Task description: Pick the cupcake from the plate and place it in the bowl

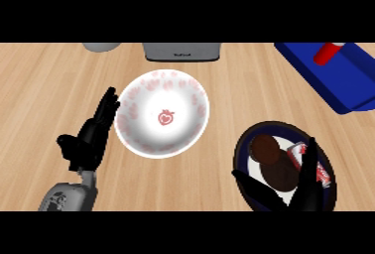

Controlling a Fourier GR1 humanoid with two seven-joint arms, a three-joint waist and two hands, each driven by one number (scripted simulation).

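right hand (pixel 296 191) sits low over the dark plate (pixel 249 136), thumb spread to its left and a long finger standing up on its right; hand is wide, holding nothing; cupcake (pixel 275 161), dark brown, with a red-and-white can lying at its right, lies on the plate between thumb and finger, just ahead of the palm; whether any finger touches it I can't tell

left hand (pixel 92 136) is open, fingers straight and pointing up, resting just beside the left rim of the white bowl (pixel 162 115); the bowl has red markings inside and holds nothing; it sits up and to the left of the right hand, near the plate but apart from it

beyond the bowl, a grey appliance (pixel 181 51); up and right of the right hand, a blue bin (pixel 333 79) with a red item (pixel 327 53) in it

step in hand, as I read it: the reach and pre-grasp on the cupcake; pick not yet done

next move calls for: settle around the cupcake, close thumb and fingers on its sides, lift clear of the plate rim, carry up-left, release over the bowl's centre; risk is squashing or tipping it on closing
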